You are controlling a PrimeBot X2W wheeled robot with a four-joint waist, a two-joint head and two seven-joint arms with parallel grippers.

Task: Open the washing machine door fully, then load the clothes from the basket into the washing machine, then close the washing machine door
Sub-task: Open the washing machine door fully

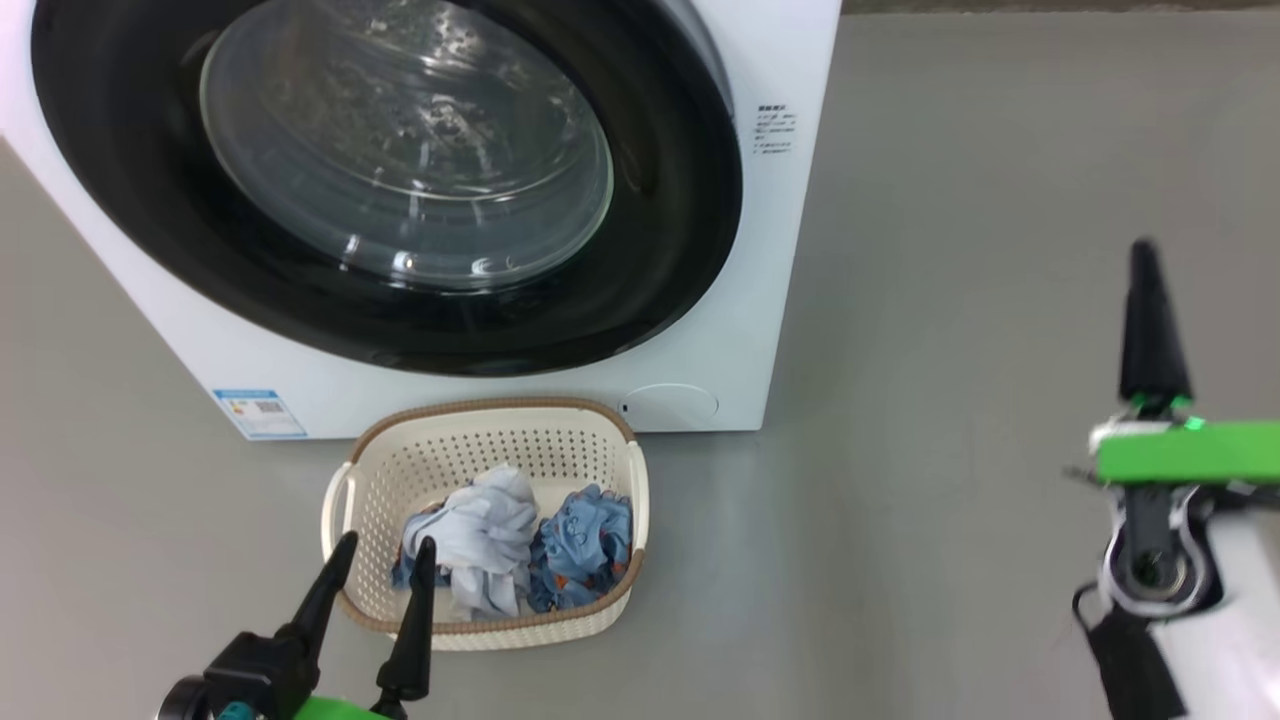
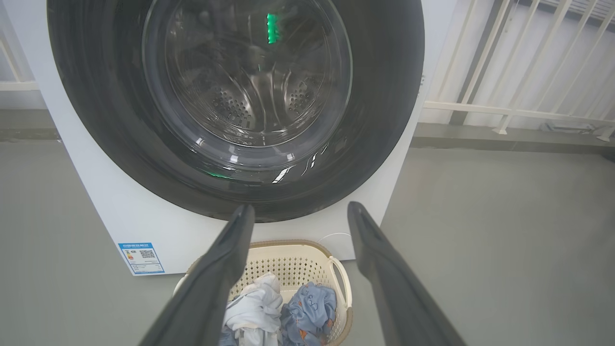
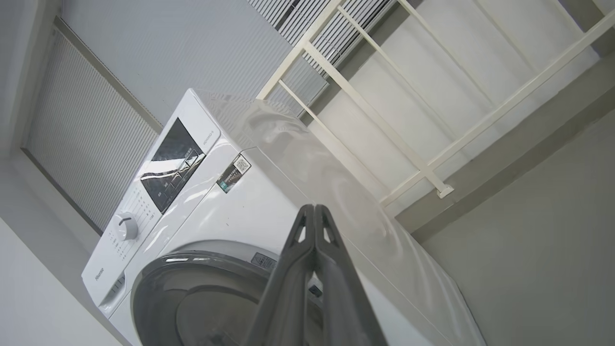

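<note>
Door ajar, laundry waiting below.
Left gripper (image 1: 386, 545) spread wide over the basket (image 1: 490, 405) of clothes (image 1: 520, 550) on the floor. Right gripper (image 1: 1143, 255), pinched shut and empty, looks best placed to hook the washing machine door (image 1: 660, 250) rim and swing it fully round.

1. One washing machine (image 1: 768, 220), with one round door (image 1: 150, 230).
2. One basket (image 1: 480, 430), with two side handles (image 1: 336, 500).
3. Two garments in the basket: one pale white-blue garment (image 1: 490, 540) and one blue printed garment (image 1: 585, 545).
4. Two claws, the left claw (image 1: 386, 543) and the right claw (image 3: 314, 209), with two dark fingers each.
5. One blue label sticker (image 1: 260, 413), one round cap (image 1: 668, 405) and one control dial (image 3: 126, 227).
</note>
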